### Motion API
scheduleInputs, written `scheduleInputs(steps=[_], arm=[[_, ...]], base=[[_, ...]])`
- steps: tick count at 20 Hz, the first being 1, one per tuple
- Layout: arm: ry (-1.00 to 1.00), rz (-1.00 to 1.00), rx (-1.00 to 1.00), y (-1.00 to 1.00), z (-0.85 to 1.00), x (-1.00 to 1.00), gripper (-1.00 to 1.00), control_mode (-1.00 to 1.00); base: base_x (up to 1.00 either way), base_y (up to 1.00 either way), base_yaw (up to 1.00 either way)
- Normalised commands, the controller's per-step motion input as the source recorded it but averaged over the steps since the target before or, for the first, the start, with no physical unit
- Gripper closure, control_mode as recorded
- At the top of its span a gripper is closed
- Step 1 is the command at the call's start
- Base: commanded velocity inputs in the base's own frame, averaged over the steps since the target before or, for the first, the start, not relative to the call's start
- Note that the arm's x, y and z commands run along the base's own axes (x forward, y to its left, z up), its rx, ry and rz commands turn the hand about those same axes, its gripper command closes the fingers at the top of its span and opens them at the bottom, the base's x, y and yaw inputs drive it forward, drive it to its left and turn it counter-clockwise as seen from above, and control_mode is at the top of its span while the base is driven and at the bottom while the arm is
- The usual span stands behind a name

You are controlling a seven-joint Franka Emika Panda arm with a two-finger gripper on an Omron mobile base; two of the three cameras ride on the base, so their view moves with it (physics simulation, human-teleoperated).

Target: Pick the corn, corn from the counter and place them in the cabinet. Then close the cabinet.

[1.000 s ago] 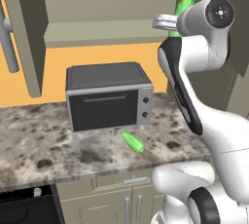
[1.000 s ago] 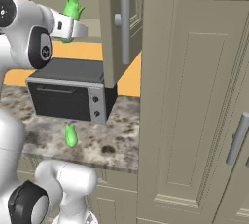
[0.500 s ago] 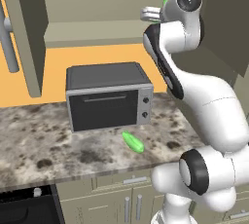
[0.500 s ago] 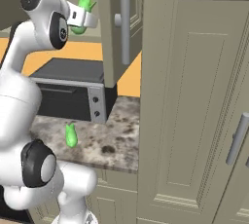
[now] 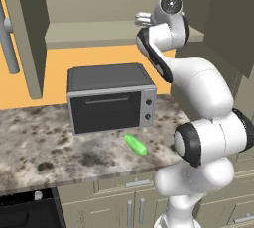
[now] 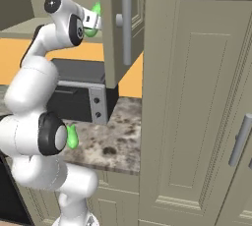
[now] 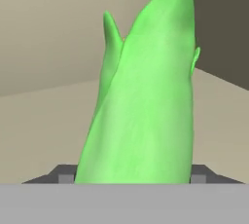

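Observation:
One bright green corn point(image 7: 146, 106) stands upright between my fingertips point(image 7: 64, 174), with my gripper point(image 7: 131, 174) shut on it. My gripper point(image 6: 94, 19) holds it high, at the mouth of the open cabinet point(image 5: 94, 33), just over its bottom shelf. In the left base view my gripper point(image 5: 142, 20) hides that cob. The second corn point(image 5: 135, 144) lies on the counter point(image 5: 39, 142) in front of the toaster oven, also seen as corn point(image 6: 72, 136) behind my arm. Both cabinet doors stand open.
A dark toaster oven point(image 5: 111, 98) sits on the counter below the cabinet. The open right cabinet door point(image 6: 118, 28) hangs close beside my hand. A tall beige side unit point(image 6: 197, 97) stands to the right. Beige drawers point(image 5: 124, 187) run under the counter.
My hand has carried the held corn forward towards the cabinet's opening, and the arm has reached out with it. The corn on the counter has not moved.

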Motion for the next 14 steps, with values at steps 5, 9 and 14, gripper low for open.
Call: scheduleInputs(steps=[5,9,14], arm=[[0.21,-0.05,0.0,0.0,0.0,0.95,1.0,-1.0],[0.15,-0.05,0.0,0.04,-0.07,0.97,1.0,-1.0],[-0.12,-0.02,-0.02,0.31,-0.43,0.58,-1.0,-1.0]], base=[[0.0,0.0,0.0],[0.0,0.0,0.0],[0.0,0.0,0.0]])
